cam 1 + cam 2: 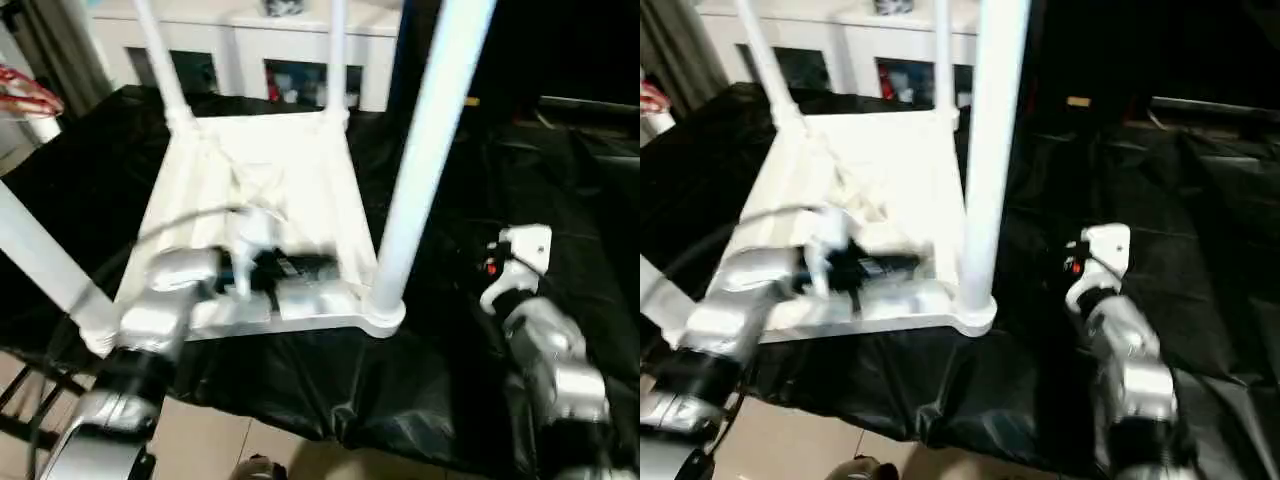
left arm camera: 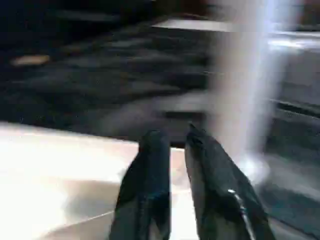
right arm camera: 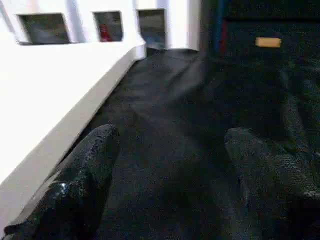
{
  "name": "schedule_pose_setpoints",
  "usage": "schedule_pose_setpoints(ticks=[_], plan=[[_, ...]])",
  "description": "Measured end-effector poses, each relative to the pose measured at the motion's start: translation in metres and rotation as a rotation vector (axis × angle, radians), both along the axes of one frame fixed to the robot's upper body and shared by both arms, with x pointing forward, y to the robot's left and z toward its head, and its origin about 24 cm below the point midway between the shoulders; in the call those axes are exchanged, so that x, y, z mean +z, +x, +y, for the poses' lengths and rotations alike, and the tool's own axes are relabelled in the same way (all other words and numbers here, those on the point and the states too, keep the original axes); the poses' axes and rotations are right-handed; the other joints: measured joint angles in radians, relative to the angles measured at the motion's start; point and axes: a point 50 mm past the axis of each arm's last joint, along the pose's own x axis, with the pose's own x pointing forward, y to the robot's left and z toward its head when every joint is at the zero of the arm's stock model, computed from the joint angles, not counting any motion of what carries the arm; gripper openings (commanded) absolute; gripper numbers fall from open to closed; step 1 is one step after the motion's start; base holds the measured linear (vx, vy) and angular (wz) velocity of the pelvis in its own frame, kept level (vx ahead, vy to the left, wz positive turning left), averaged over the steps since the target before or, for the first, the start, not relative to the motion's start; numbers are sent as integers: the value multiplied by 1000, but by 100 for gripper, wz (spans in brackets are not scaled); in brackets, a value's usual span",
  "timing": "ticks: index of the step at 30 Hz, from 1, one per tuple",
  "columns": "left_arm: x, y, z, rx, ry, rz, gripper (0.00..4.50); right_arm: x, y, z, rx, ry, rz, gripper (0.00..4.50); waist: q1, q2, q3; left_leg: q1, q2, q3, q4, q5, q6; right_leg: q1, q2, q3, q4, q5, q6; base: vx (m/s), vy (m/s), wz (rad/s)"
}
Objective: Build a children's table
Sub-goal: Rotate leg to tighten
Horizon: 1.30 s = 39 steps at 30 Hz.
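Observation:
The children's table lies upside down on a black cloth, its white ribbed top (image 1: 300, 170) facing up. Legs stand in its corner sockets: a near-right leg (image 1: 425, 150), a near-left leg (image 1: 40, 260) and two far legs (image 1: 160, 60) (image 1: 337, 60). My left gripper (image 2: 175, 136) hovers over the near edge of the top, just left of the near-right leg (image 2: 245, 95). Its black fingers (image 1: 300, 268) stand a narrow gap apart with nothing between them. My right gripper (image 3: 170, 135) is wide open and empty over the cloth, to the right of the table's edge (image 3: 75, 100).
The black cloth (image 1: 480, 350) covers the work surface and hangs over its near edge above a light floor (image 1: 200, 440). A white cabinet with glass doors (image 1: 250, 50) stands behind the table. A red and white object (image 1: 25, 95) sits at the far left.

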Motion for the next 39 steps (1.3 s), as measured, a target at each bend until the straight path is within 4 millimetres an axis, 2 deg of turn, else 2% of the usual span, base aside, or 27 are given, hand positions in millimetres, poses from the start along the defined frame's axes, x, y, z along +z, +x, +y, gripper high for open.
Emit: schedule_pose_setpoints(ticks=[2,4,7,9,12,15,17,20,24,27,35,39], plan=[[4,6,9,137,-13,-17,111,-1,-2,2,-8,-12,10,376,-8,0,0,0,0,0,0,0,0,0,0,0,0,0,0,0,0,0],[8,7,21,337,-61,-23,140,2,-6,8,2,-24,1,376,-15,0,0,1,0,0,0,0,0,1,0,1,-1,0,1,0,0,0],[8,1,29,472,-100,-16,152,3,-10,15,36,-39,-5,376,-28,1,0,1,-1,0,0,0,0,2,0,1,-2,-4,6,0,0,0],[7,-8,32,559,-127,-14,187,3,-12,20,62,-53,-1,376,-32,3,-1,1,-1,-1,0,0,0,2,0,1,-2,-3,6,0,0,0],[6,-19,37,758,-137,5,191,3,-13,25,85,-66,5,376,-33,4,-1,0,0,-1,-1,0,0,2,1,0,-2,-2,3,0,0,0],[7,-28,47,847,-146,-42,201,1,-13,26,92,-65,21,376,-31,4,-1,1,0,-3,-1,0,0,2,2,0,-2,-4,7,0,0,0],[6,-39,51,856,-173,-75,201,1,-13,28,106,-65,30,376,-34,2,-1,1,0,-3,-1,0,0,2,2,0,-2,-5,8,0,0,0],[-3,-55,52,820,-194,-34,201,1,-11,32,138,-66,32,376,-32,-3,-2,1,-1,-3,-1,0,0,2,2,1,-2,-5,9,0,0,0],[-6,-61,53,701,-131,24,201,9,-1,37,182,-73,13,376,-29,-14,-3,1,-1,-3,-2,0,0,2,2,1,-1,-6,10,0,0,0],[-4,-68,61,604,-49,43,201,11,4,37,199,-78,4,376,-31,-16,-4,2,-1,-3,-2,0,0,3,2,3,-1,-6,10,0,0,0],[-16,-90,75,397,31,186,201,14,17,42,230,-71,-5,376,-33,-21,-5,7,-3,-3,-3,0,-1,5,2,5,0,-6,10,0,0,0],[-33,-99,97,304,125,325,201,15,18,58,375,-37,-17,376,-34,-21,-5,10,-3,-3,-5,0,-1,6,3,5,0,-6,10,0,0,0]])
